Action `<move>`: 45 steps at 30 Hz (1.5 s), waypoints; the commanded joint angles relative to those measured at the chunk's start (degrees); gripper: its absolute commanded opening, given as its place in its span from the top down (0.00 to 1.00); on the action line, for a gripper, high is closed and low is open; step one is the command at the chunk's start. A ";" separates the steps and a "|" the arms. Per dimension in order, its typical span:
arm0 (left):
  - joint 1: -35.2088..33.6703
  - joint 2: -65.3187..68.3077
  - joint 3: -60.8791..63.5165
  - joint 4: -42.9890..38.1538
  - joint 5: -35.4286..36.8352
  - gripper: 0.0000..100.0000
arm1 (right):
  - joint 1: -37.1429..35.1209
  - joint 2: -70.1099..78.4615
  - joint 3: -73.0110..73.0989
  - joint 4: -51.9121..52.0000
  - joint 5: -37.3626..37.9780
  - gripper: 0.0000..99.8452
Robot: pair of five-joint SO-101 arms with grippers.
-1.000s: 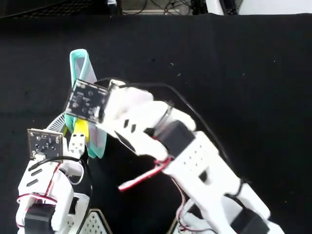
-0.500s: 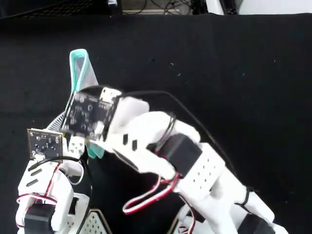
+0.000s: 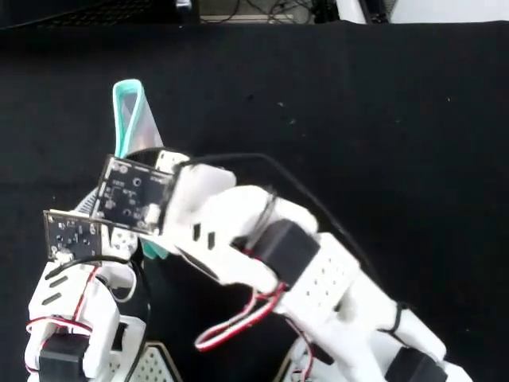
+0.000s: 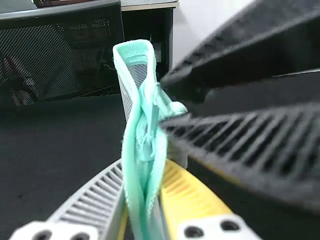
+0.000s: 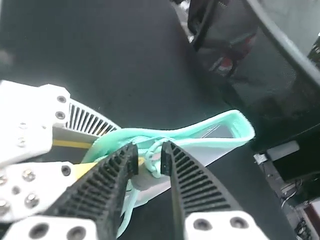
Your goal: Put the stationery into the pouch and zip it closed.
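Over the last second the right arm's wrist has travelled in the high view from the middle of the pouch [image 3: 127, 110] down toward the left arm, so that more of the pouch's far, teal-edged end now stands uncovered above it. The pouch itself has held its place: it stands on edge over the black table [image 3: 358, 119], gripped at its near end by the left end effector [image 4: 142, 200], whose grey and yellow fingers are clenched on either side of the teal seam. In the right wrist view the right end effector [image 5: 149, 152] is part open around the zip pull [image 5: 151, 159], with the teal cord loose between its black ribbed fingers; the left wrist view shows those same fingers standing apart at the pull, just beside the zip line. Judgement: the travel along the seam with the fingers part open around the pull is consistent with the zip being drawn, which places the task in its closing step rather than the loading step. No stationery can be seen on the table or through the pouch, so whether it is inside cannot be confirmed. How much of the zip is shut is also unclear, since the seam near the left arm is hidden beneath the right wrist.
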 commanded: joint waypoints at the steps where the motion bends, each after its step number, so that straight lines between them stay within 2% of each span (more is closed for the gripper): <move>1: -2.86 0.09 -1.71 -1.23 -0.62 0.97 | -0.26 1.98 -1.63 -1.23 -0.26 0.91; 6: -4.88 0.09 -1.71 -1.49 -0.62 0.97 | 1.14 4.00 -2.33 -1.41 2.20 0.91; 10: -4.62 0.09 -1.71 -1.49 -0.62 0.97 | 1.76 3.38 -3.38 -1.49 2.11 0.99; 17: -4.62 0.09 -1.36 -1.41 -0.53 0.97 | 1.67 0.04 -0.84 -3.43 2.02 0.94; 23: -4.62 0.09 -1.36 -1.41 -0.53 0.97 | 1.49 -1.63 -0.13 -2.99 0.79 0.86; 33: -4.53 0.09 -1.63 -1.41 -0.35 0.97 | 0.18 -1.45 -0.13 -3.43 -0.97 0.86; 35: -4.44 0.09 -1.63 -1.41 1.76 0.97 | -1.14 -1.36 -0.13 -3.43 -2.55 0.86; 45: -3.03 0.09 -1.71 -1.23 3.34 0.97 | -1.85 -1.36 -0.13 -3.43 -2.29 0.86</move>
